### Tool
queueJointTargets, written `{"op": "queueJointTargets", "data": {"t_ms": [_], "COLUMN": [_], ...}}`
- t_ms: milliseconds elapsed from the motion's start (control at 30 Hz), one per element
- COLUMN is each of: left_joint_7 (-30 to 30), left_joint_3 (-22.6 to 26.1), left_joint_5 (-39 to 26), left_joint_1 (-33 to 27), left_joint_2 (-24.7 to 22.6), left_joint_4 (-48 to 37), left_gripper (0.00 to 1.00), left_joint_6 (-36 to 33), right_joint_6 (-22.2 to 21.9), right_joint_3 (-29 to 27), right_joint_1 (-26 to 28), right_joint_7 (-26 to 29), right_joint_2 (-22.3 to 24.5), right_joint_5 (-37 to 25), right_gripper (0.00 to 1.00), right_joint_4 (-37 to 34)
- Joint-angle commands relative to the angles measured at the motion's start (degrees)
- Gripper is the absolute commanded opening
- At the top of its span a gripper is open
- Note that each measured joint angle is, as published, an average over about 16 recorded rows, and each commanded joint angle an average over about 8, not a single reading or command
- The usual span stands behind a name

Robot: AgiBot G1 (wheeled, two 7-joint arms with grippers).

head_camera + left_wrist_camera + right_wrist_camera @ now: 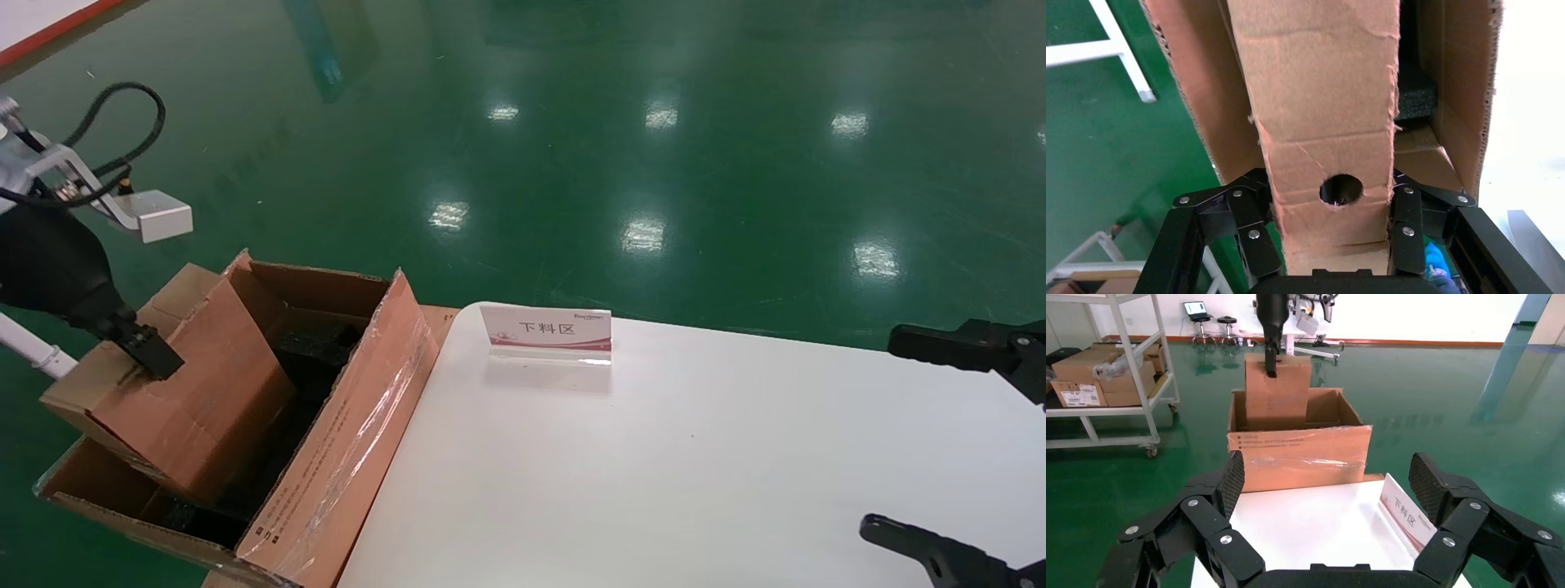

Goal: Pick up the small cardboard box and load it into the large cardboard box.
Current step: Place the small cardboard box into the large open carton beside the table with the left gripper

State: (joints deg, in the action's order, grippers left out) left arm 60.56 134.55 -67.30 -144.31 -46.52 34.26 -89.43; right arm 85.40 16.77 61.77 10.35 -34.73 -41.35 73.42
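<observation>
the small cardboard box (pixel 192 384) is already lifted and partly lowered into the large cardboard box (pixel 343 457), tilted, with its lower end down among the flaps and its upper end above the rim; by my reading the pick is done and what is left is to settle it fully inside and release it; the left gripper (pixel 1330 236) is clenched on the small box's narrow end, one black linkage pressed to each side of the face that carries the round hole; the right gripper (pixel 1327 484) hangs idle over the white worktop (pixel 654 457), its jaws spread wide and holding nothing

the small box is reddish-brown cardboard, flat and rectangular, matte, with creases and a ragged torn edge along one side; the large one is long brown corrugated board with upright flaps, its fluted edges showing, small print high on the side facing the worktop and glossy clear tape wrinkling there; black foam blocks (pixel 315 343) lie inside, dull and spongy-looking, and the small box seems to rest against them; the worktop is smooth with a rounded corner and carries a clear acrylic sign stand (pixel 546 333) with red-and-white card; beyond is glossy green floor (pixel 654 122)
</observation>
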Motion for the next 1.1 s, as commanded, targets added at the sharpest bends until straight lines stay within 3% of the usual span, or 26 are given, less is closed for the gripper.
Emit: {"op": "queueJointTargets", "data": {"t_ms": [33, 633, 1100], "left_joint_7": [-0.44, -2.76, -0.39], "left_joint_3": [0.53, 0.67, 1.91], "left_joint_5": [0.62, 1.18, -1.07], "left_joint_1": [1.68, 9.74, 13.43], "left_joint_2": [-0.38, -2.34, -4.37], "left_joint_4": [-1.74, -10.9, -13.09], "left_gripper": [0.0, 0.0, 0.0], "left_joint_6": [0.32, 5.14, 9.47], "right_joint_6": [0.0, -0.03, -0.05], "right_joint_3": [0.01, 0.07, 0.11], "right_joint_1": [0.0, 0.01, 0.02], "right_joint_7": [0.0, -0.03, -0.06], "right_joint_2": [0.0, 0.03, 0.05], "right_joint_5": [0.0, 0.05, 0.08], "right_gripper": [1.0, 1.0, 1.0], "right_joint_4": [0.0, 0.0, 0.0]}}
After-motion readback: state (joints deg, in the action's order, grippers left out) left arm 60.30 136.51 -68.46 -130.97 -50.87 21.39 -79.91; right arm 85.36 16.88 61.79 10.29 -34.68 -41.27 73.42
